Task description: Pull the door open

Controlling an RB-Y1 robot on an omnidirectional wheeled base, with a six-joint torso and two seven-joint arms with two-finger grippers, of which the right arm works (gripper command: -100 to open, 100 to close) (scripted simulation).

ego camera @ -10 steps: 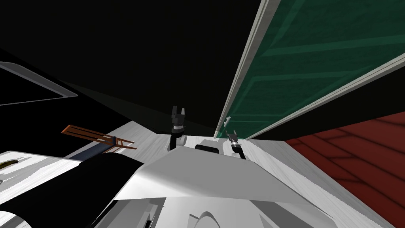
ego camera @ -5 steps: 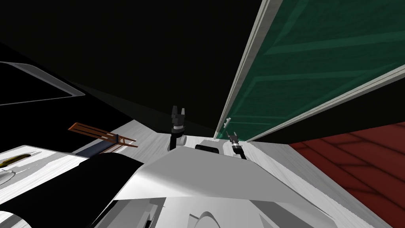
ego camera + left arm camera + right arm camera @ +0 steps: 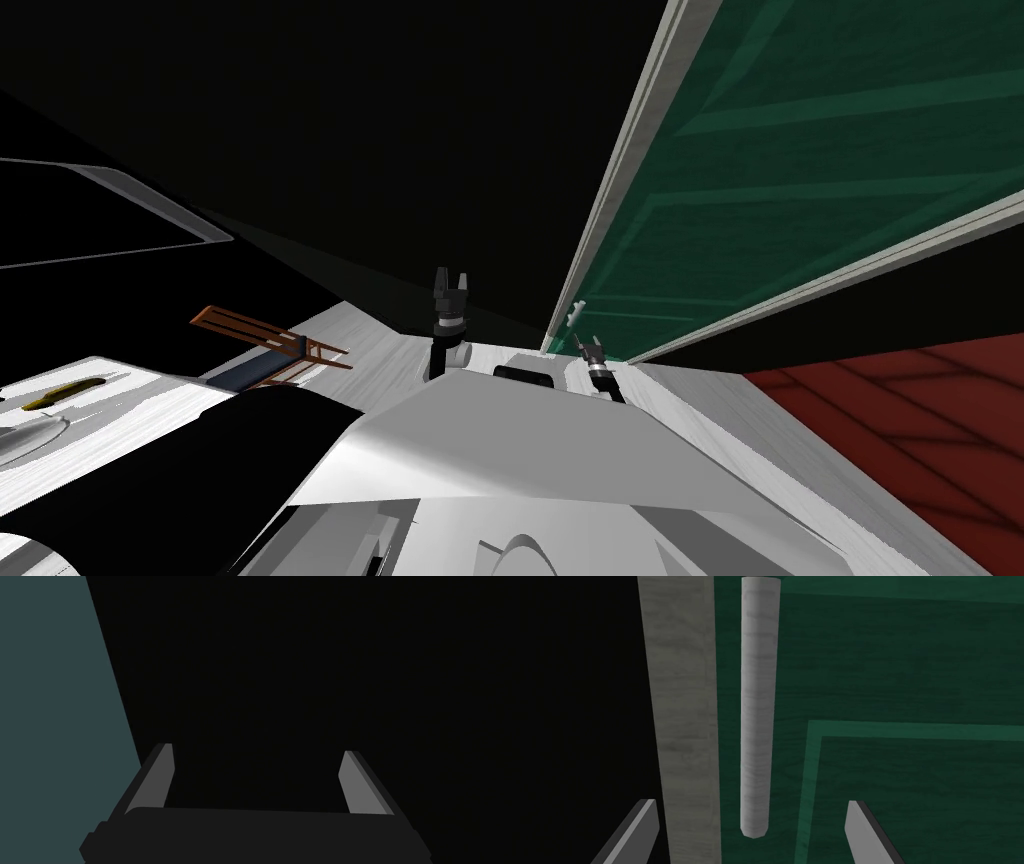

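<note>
- Right gripper (image 3: 751,803): fingers spread apart, nothing grasped. In the head view it (image 3: 590,346) is seen low against the door, just beneath the handle.
- Door (image 3: 912,676): dark green with lighter green panel lines. It is faced directly by the right gripper and fills the space ahead of and beyond its outer finger.
- Door handle (image 3: 755,706): a light grey, round bar set lengthwise on the green face. Its rounded end is seen between the two right fingers (image 3: 862,831) and is touched by neither. Whether the end is level with the fingertips or beyond them cannot be told.
- Light grey strip (image 3: 684,726): it runs along the door's edge, just beside the handle and ahead of the right gripper's inner finger. A black area is found past it.
- Left gripper (image 3: 258,749): fingers parted, empty, pointed into a black area. A flat teal-grey surface (image 3: 50,701) is seen off to one side of it. In the head view it (image 3: 451,275) is held upright, well apart from the door's edge.
- Wooden chair (image 3: 270,345): brown, placed well off to the left gripper's outer side.
- Red wall (image 3: 900,410): found beyond the right gripper's outer side, beside the door.
</note>
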